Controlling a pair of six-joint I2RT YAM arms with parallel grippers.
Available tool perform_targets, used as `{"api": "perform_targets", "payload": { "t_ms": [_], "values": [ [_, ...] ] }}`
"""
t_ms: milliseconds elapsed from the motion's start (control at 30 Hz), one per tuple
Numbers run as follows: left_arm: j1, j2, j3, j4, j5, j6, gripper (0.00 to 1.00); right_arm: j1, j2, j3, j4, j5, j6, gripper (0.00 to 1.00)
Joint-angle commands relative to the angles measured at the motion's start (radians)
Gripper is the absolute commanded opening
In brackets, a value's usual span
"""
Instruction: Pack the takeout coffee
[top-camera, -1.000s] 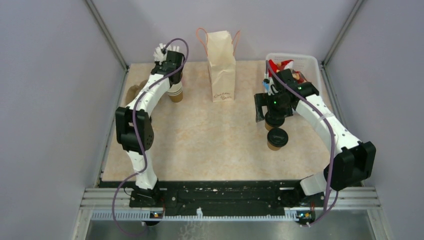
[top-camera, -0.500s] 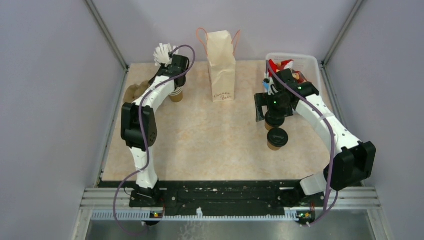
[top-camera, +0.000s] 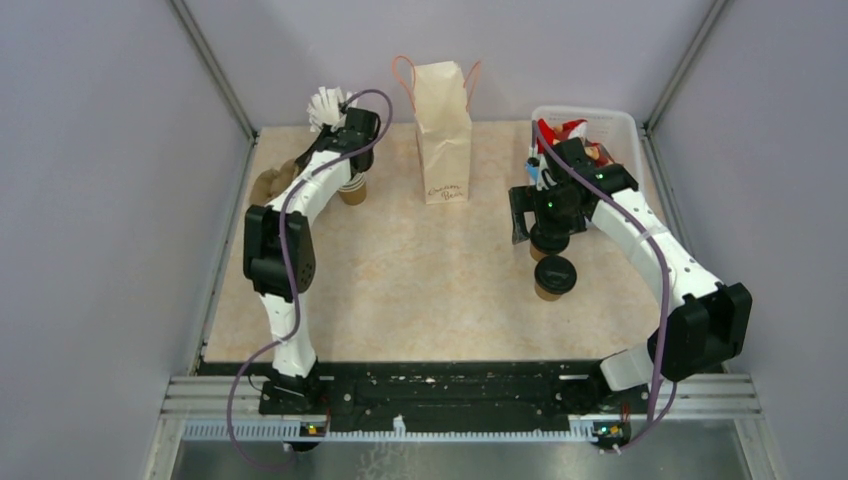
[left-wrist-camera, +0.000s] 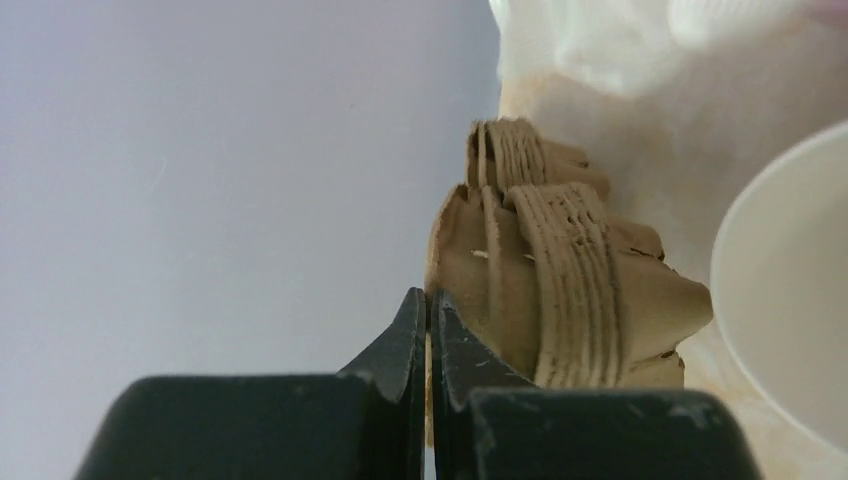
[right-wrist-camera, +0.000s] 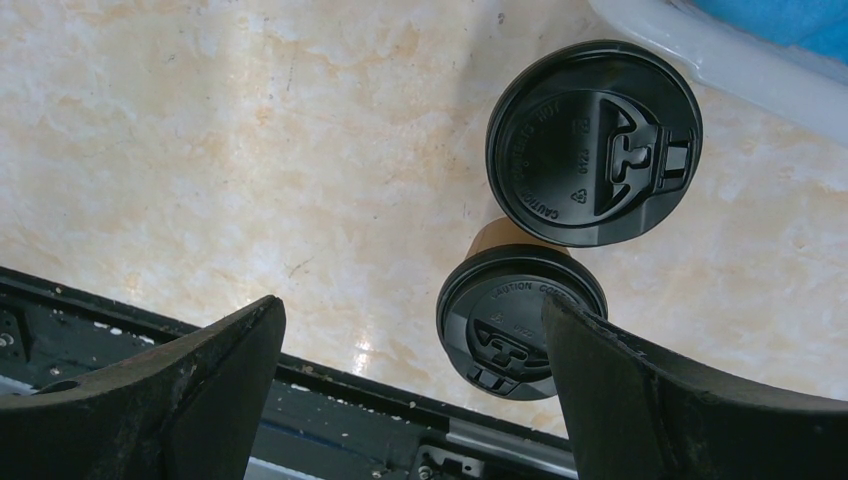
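Observation:
The takeout coffee is two small brown cups with black lids: one (top-camera: 548, 241) under my right gripper (top-camera: 538, 226), the other (top-camera: 553, 276) just nearer. In the right wrist view the upper lid (right-wrist-camera: 593, 143) looks larger, and the lower lid (right-wrist-camera: 505, 322) is partly behind my right finger (right-wrist-camera: 690, 400). That gripper (right-wrist-camera: 415, 345) is open, hanging above the cups and touching neither. The brown paper bag (top-camera: 443, 130) stands upright at the back centre. My left gripper (top-camera: 352, 122) is shut and empty at the back left, and its jaws (left-wrist-camera: 428, 315) point at a pile of brown cardboard (left-wrist-camera: 565, 280).
A stack of lidless brown cups (top-camera: 350, 187) stands under the left arm, with white straws (top-camera: 325, 102) behind it. A white cup rim (left-wrist-camera: 790, 300) shows beside the cardboard pile (top-camera: 268, 184). A white bin (top-camera: 615, 122) of packets sits at the back right. Walls close in on both sides.
The left arm has swung its elbow to the right and its gripper has turned slightly, uncovering more of the straws. The right arm and both lidded cups have stayed put.

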Motion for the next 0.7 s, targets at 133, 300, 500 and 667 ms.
{"api": "perform_targets", "payload": {
  "t_ms": [133, 300, 500, 667],
  "values": [
    [0.015, -0.035, -0.011, 0.108, -0.014, 0.045, 0.0, 0.015, -0.034, 0.012, 0.022, -0.006, -0.012, 0.99],
    [0.029, -0.057, 0.026, -0.027, 0.184, -0.076, 0.0, 0.014, -0.044, 0.013, 0.022, 0.003, -0.013, 0.99],
    [0.113, 0.005, 0.133, -0.255, 0.495, -0.213, 0.0, 0.014, -0.05, 0.013, 0.022, 0.011, -0.013, 0.99],
    [0.117, -0.003, 0.099, -0.251, 0.561, -0.246, 0.0, 0.014, -0.049, 0.01, 0.023, 0.009, -0.013, 0.99]
  ]
}}
